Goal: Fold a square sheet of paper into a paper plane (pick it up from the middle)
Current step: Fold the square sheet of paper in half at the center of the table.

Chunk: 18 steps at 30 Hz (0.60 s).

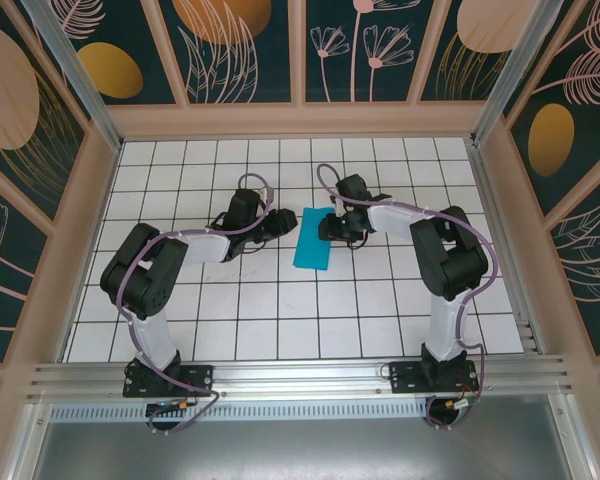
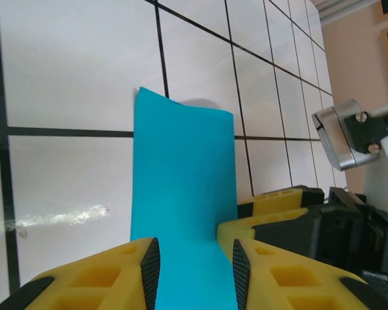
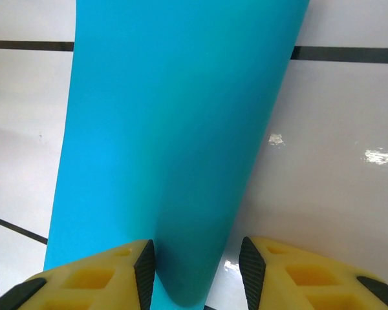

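- top view: the teal paper sheet (image 1: 313, 238) lies on the white grid-tiled table (image 1: 280, 310), mid-table between the two arms. here it looks like a narrow, slightly slanted rectangle rather than a square.
- the left gripper (image 1: 285, 222) is at the sheet's left edge and the right gripper (image 1: 328, 228) is at its upper right edge. both are too small from up here to read the jaws.
- left wrist view: the left gripper (image 2: 194, 258) has chunky yellow fingers with black ribbed pads (image 2: 150, 271), standing part way open.
- the teal paper sheet (image 2: 184, 181) is smooth and matte. it runs through the gap and slips behind the left pad, so nothing is pinched as far as i can see.
- its far edge ends at a sharp corner on the glossy tile, near a black grid line.
- the right gripper's yellow fingers (image 2: 275, 200) sit right at the sheet's right edge, with a silver metal bracket (image 2: 341, 132) beyond them.
- right wrist view: the right gripper (image 3: 197, 265) is also part way open, same yellow fingers and ribbed pads (image 3: 145, 268).
- the teal paper sheet (image 3: 181, 129) ends in a soft rounded curl, not a hard crease, and that curl sits in the gap against the left pad. shiny white table (image 3: 336, 161) shows between the curl and the right pad, so there's no clamp here either.
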Each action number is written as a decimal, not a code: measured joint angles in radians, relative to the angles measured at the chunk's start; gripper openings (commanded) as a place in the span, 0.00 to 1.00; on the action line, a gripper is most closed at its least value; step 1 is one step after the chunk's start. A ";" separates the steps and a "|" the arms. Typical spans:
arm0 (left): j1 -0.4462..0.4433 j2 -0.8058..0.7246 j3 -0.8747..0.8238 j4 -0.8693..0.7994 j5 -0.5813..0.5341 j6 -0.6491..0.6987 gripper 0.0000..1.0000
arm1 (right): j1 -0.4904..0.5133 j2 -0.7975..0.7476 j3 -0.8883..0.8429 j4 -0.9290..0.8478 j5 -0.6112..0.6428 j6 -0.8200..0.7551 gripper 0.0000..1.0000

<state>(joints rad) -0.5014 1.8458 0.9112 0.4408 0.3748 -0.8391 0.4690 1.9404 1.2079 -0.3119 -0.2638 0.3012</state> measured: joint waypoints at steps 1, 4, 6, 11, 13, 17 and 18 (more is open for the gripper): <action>0.000 0.000 0.000 0.000 -0.007 0.000 0.38 | -0.001 0.001 0.000 0.000 -0.003 -0.001 0.44; 0.000 0.000 0.000 0.003 -0.027 0.000 0.38 | -0.005 0.008 0.005 -0.005 -0.008 0.000 0.43; 0.000 0.000 -0.001 0.010 -0.041 0.000 0.38 | -0.006 0.013 0.013 -0.012 -0.010 0.005 0.43; 0.000 0.000 -0.002 0.033 -0.041 0.000 0.39 | -0.008 0.022 0.025 -0.026 -0.013 0.030 0.44; 0.000 0.000 -0.002 0.035 -0.034 0.000 0.38 | -0.009 0.024 0.029 -0.031 -0.014 0.031 0.44; 0.000 0.008 -0.002 0.038 -0.012 0.000 0.37 | -0.010 0.026 0.031 -0.035 -0.016 0.029 0.44; 0.000 0.012 -0.002 0.039 -0.010 0.000 0.37 | -0.010 0.026 0.031 -0.036 -0.016 0.028 0.45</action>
<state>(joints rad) -0.5014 1.8576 0.9092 0.4793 0.3649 -0.8391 0.4595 1.9667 1.2392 -0.3477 -0.2794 0.3290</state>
